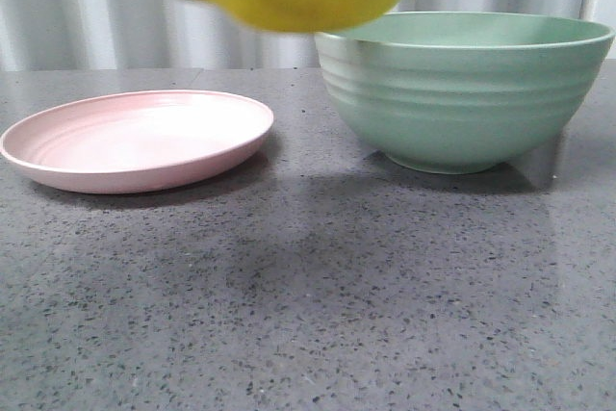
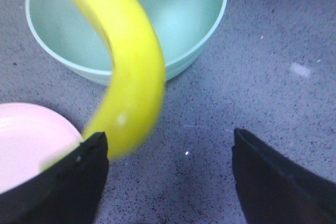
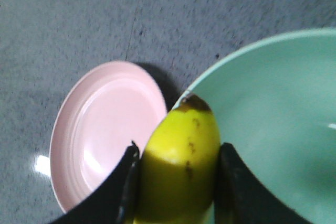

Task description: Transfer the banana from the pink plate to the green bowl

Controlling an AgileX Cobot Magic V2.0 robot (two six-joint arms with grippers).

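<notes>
Right gripper (image 3: 176,182): raised off table, dark fingers (image 3: 123,192) clamped on opposite sides of banana (image 3: 181,171), contact on both flanks. Left gripper (image 2: 170,174): raised, pointing downward, jaws spread wide, nothing between fingers (image 2: 73,182).

Banana (image 2: 134,72) hangs in the air, blurred, curving from 11 o'clock near the bowl's far rim down toward 7 o'clock. Bowl (image 2: 178,19) sits on the speckled grey table (image 2: 273,77) at 12 o'clock, interior bare apart from the banana crossing in front. Plate (image 2: 26,140) edge shows at 8 o'clock. Left gripper (image 2: 170,174) fingers (image 2: 73,187) spread wide, nothing between them.
</notes>
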